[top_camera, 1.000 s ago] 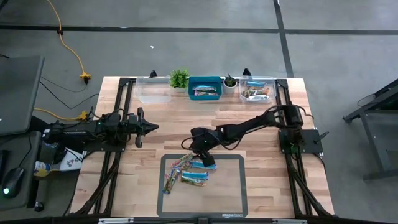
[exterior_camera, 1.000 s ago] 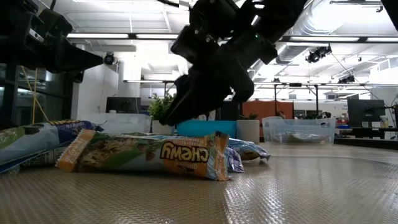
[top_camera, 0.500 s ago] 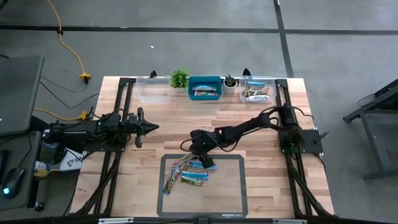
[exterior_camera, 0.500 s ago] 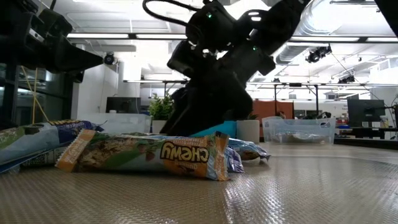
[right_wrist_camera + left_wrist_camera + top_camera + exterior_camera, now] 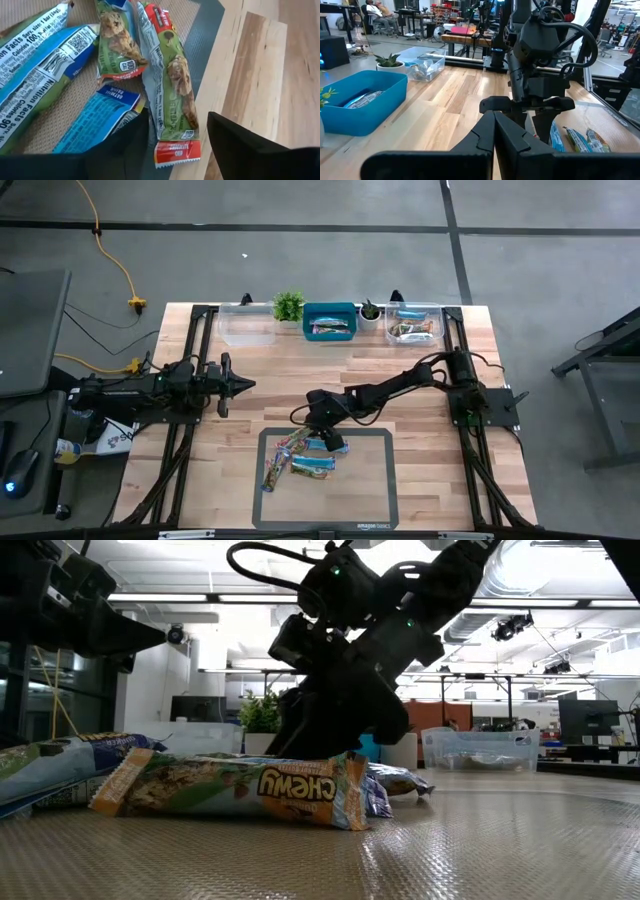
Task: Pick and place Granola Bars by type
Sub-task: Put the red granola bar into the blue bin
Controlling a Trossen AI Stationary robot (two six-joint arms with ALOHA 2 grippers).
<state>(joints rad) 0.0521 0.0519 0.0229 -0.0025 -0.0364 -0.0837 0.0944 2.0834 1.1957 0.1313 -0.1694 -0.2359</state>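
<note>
— How did the right gripper [image 5: 177, 132] stand?
— Spread wide, straddling a green granola bar [image 5: 170, 85] in the pile at the high view's lower centre.
— The left gripper [image 5: 243, 384]?
— Shut, mid-left.

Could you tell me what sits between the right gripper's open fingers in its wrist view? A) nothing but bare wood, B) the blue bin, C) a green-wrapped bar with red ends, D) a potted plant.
C: the right gripper straddles the green-wrapped bar at the mat's edge.

Granola Bars [image 5: 300, 458] heaped flat, blue & green
</note>
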